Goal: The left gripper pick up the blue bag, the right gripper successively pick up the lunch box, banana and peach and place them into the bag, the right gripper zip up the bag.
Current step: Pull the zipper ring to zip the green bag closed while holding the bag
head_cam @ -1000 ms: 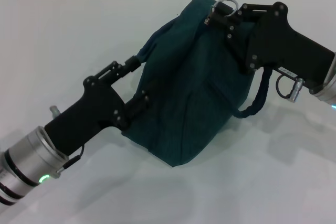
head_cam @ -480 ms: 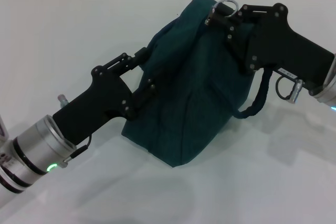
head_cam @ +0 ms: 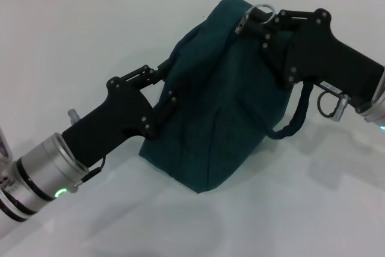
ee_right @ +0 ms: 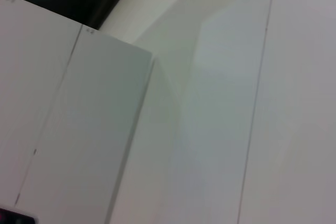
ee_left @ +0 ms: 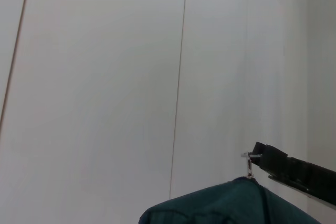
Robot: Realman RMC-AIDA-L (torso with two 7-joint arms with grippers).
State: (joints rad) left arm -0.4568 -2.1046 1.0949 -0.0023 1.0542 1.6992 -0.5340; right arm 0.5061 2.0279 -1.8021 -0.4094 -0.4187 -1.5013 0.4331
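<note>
Right gripper (head_cam: 255, 21) sat at bag top, your fingers pinched on metal zipper ring (head_cam: 260, 11). Left gripper (head_cam: 165, 88) was closing on blue bag (head_cam: 222, 100) side, fabric between fingers. Bag stood upright on white table (head_cam: 90, 34), dark strap (head_cam: 295, 115) hanging at right.

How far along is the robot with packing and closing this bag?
No lunch box, banana or peach shows on the table, so they are probably packed already. The left gripper is closing on the blue bag's side, and the right gripper is at the zipper ring on top. Closing the bag seems under way; whether it is fully shut cannot be seen.
</note>
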